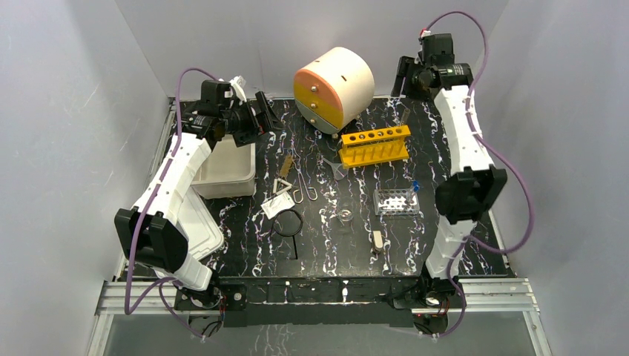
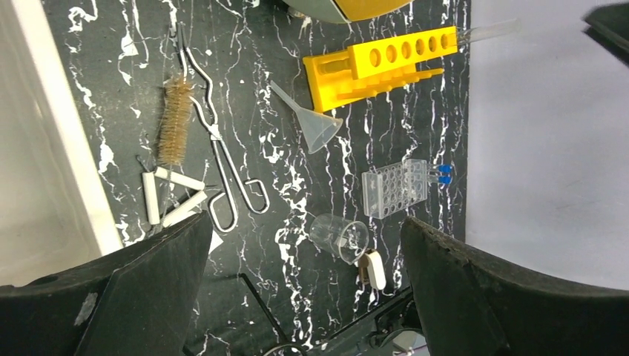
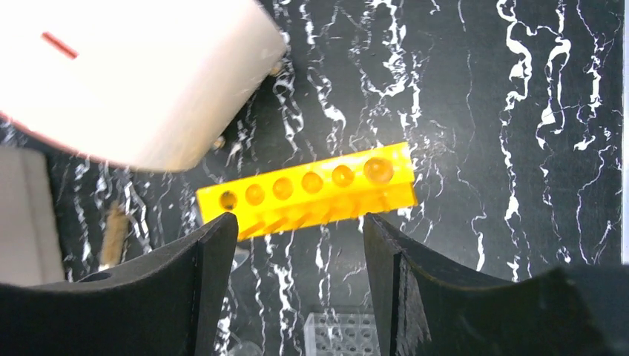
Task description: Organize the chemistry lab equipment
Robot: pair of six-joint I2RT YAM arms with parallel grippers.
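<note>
There is one yellow rack (image 1: 374, 144), one clear rack (image 1: 395, 200), one funnel (image 2: 315, 126), one beaker (image 2: 340, 236), one brush (image 2: 175, 122), one pair of tongs (image 2: 215, 135), one triangle (image 2: 178, 179) and one black ring (image 1: 292, 239).

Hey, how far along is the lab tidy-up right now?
Done: one tube stands in the yellow rack's end hole. In hand: nothing; the right gripper, above the rack, and the left gripper are both open and empty. Left: tongs, funnel, beaker, brush and triangle lie loose on the table.
</note>
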